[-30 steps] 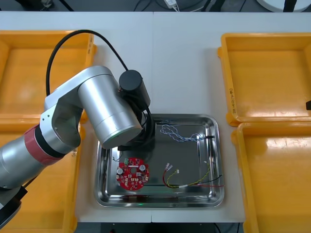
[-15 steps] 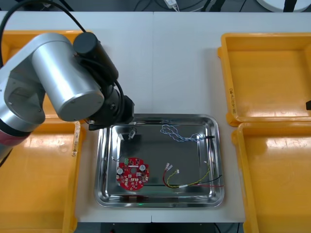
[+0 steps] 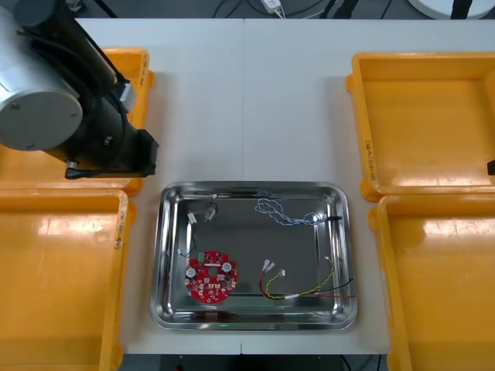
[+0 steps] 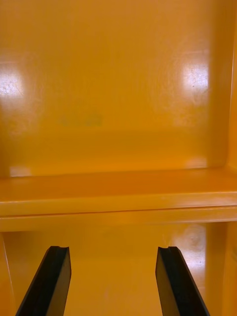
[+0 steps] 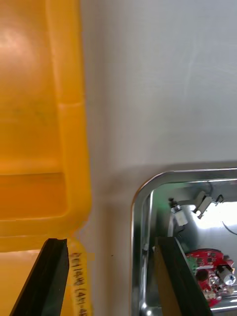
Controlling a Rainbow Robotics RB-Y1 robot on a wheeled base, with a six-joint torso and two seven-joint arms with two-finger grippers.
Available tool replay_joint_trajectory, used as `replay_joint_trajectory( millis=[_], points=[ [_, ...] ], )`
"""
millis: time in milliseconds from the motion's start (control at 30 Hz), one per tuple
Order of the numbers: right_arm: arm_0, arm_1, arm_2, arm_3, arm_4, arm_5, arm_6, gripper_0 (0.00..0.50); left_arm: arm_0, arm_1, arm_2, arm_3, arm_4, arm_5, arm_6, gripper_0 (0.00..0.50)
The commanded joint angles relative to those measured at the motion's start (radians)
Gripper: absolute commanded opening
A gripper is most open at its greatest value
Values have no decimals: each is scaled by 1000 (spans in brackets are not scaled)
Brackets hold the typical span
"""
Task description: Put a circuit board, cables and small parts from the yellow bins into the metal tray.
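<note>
Black fingers of the left gripper (image 5: 111, 242) stand spread with nothing between them, above the gap between the left bins and the metal tray (image 3: 240, 232).
One finger hangs over the rim of the near left yellow bin (image 3: 54, 286) and the other over the tray's far left corner, with bare table (image 3: 247, 100) between them. The left arm sits above the far left yellow bin (image 3: 135, 58). In the tray, two small metal parts (image 3: 210, 210) lie near the far left corner. The round red circuit board (image 3: 209, 278) lies at near left. The twisted blue and white cable (image 3: 282, 212) lies along the far side, and the red and yellow cable (image 3: 305, 292) lies at near right with a black cable beside it. The right gripper (image 4: 112, 249) is also spread and empty, above the bare floor of a yellow bin.
</note>
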Motion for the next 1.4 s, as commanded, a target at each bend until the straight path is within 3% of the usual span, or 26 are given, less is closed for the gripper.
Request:
replay_joint_trajectory(
  millis=[33,333,600,1033,1400],
  points=[
    [8,-2,-36,-22,0,0,36,500,-30,119,58,-26,55,7,-95,500],
    [8,-2,-36,-22,0,0,36,500,88,234,167,-21,87,9,-215,500],
    [8,-2,-36,-22,0,0,36,500,166,244,272,51,98,27,-322,500],
    [8,-2,-36,-22,0,0,36,500,283,193,493,122,67,147,-543,500],
    [8,-2,-36,-22,0,0,36,500,341,66,603,140,-39,176,-660,500]
  ],
)
